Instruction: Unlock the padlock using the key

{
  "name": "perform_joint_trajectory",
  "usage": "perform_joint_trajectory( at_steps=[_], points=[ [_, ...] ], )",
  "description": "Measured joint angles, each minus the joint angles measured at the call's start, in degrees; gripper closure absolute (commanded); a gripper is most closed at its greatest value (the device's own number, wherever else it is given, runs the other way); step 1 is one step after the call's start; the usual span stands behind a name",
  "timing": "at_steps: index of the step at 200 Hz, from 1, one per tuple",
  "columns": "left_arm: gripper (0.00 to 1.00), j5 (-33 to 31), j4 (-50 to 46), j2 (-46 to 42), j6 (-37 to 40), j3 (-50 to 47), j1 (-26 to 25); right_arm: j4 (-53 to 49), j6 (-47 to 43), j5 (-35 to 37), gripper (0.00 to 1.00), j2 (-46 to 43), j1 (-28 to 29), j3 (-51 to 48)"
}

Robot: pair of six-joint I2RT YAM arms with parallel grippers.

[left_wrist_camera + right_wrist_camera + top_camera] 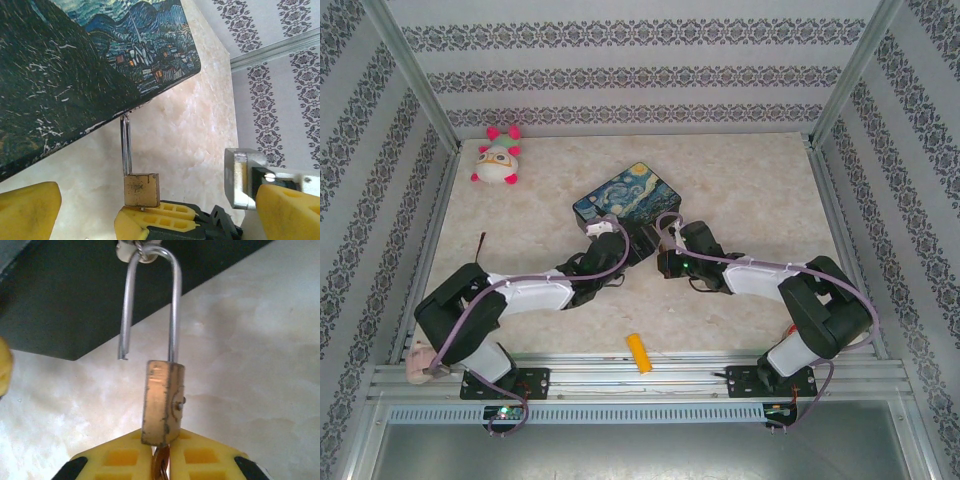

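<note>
The small brass padlock hangs by its silver shackle from the clasp of the painted box. The shackle's left leg stands free of the body. My right gripper sits right under the padlock, shut on the key, a thin metal sliver between the yellow pads that runs up into the padlock's bottom. In the left wrist view the padlock rests above the right gripper's fingers. My left gripper stands open, its fingers wide on either side and apart from the padlock.
A yellow-orange block lies near the front edge between the arm bases. A plush toy sits at the back left. Both arms reach in to the box's near corner, with metal frame rails along the table's sides.
</note>
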Motion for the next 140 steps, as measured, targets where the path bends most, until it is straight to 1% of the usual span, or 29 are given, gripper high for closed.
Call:
perform_joint_trajectory(
  at_steps=[21, 78, 112, 140],
  points=[
    [0.01, -0.5, -0.3, -2.2, 0.7, -1.0, 0.0, 0.3, 0.6, 0.0, 0.78, 0.1, 0.0, -0.7],
    [0.01, -3.1, -4.0, -8.0, 3.6, -1.5, 0.0, 1.0, 0.6, 0.0, 0.76, 0.2, 0.0, -1.6],
    [0.01, -6.9, -8.2, -12.4, 6.6, -1.5, 0.0, 0.2, 0.8, 0.1, 0.73, -0.6, 0.0, -1.9],
    [0.01, -10.8, -12.9, -16.5, 11.2, -1.4, 0.0, -1.8, 0.8, 0.2, 0.69, -2.1, -0.6, -1.3]
  ],
)
